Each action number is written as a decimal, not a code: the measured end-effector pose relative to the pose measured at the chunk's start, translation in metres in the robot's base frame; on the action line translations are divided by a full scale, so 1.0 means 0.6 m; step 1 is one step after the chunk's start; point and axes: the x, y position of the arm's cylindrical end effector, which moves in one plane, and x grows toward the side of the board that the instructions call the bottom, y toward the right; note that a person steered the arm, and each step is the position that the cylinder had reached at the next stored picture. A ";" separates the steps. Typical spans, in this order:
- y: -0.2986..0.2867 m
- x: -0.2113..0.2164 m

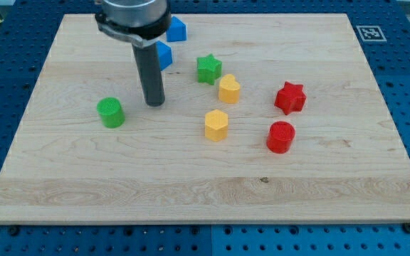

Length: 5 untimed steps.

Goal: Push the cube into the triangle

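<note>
A blue cube (164,54) sits near the view's top, partly hidden behind my rod. A blue triangle block (177,29) lies just above and to the right of it, with a small gap between them. My tip (154,104) rests on the board below the cube, a little to its left, and apart from it. The green cylinder (110,112) lies to the left of my tip.
A green star (208,69), a yellow heart-shaped block (229,89) and a yellow hexagon (216,125) lie right of my tip. A red star (290,97) and a red cylinder (281,136) lie further right. The wooden board (205,192) sits on a blue perforated table.
</note>
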 end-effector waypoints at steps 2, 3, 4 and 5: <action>0.000 -0.056; 0.000 -0.056; 0.000 -0.060; 0.000 -0.068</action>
